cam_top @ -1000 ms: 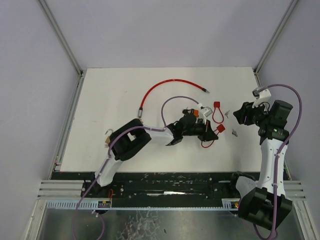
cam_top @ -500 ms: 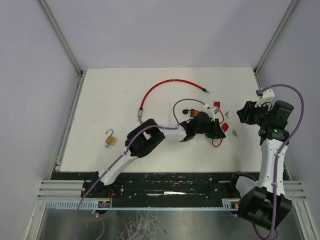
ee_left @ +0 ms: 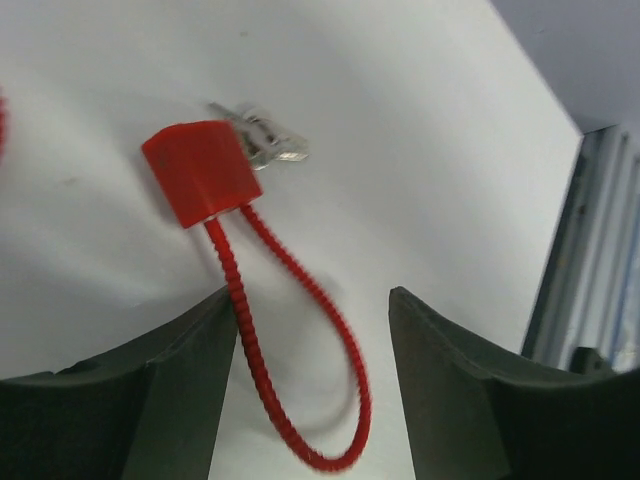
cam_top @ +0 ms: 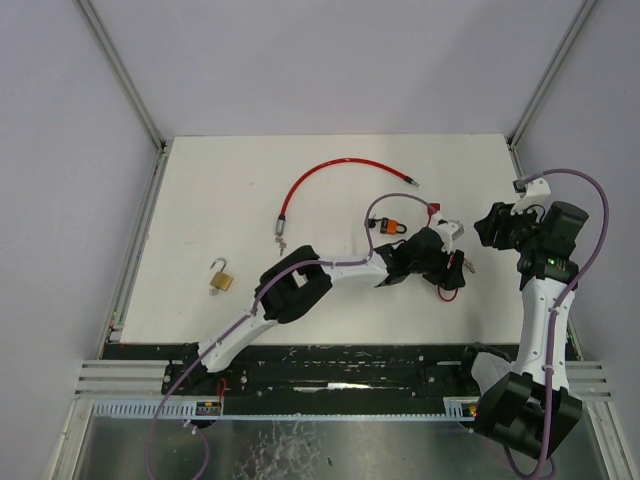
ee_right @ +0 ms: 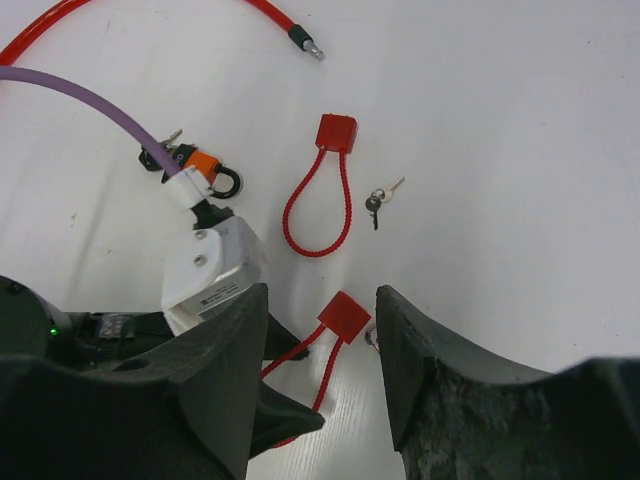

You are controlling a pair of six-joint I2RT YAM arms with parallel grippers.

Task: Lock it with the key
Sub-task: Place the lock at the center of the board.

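Though open, L fingers [ee_left: 120,400] astride red lock [ee_left: 196,175]

**Desk layout**

The cable [cam_top: 330,165] arcs across the far middle of the desk [cam_top: 200,200]. The open padlock [cam_top: 221,279] lies alone at near left. The small padlock [cam_top: 388,225] lies at centre. The far loop lock [ee_right: 320,190] lies to its right, with the loose keys [ee_right: 378,200] just beside that lock. The near loop lock [ee_left: 200,172] lies before these, with a key [ee_left: 262,140] touching its body. Its loop runs between the left tool [ee_left: 312,330] fingers. The right tool [cam_top: 490,228] stands rightmost.
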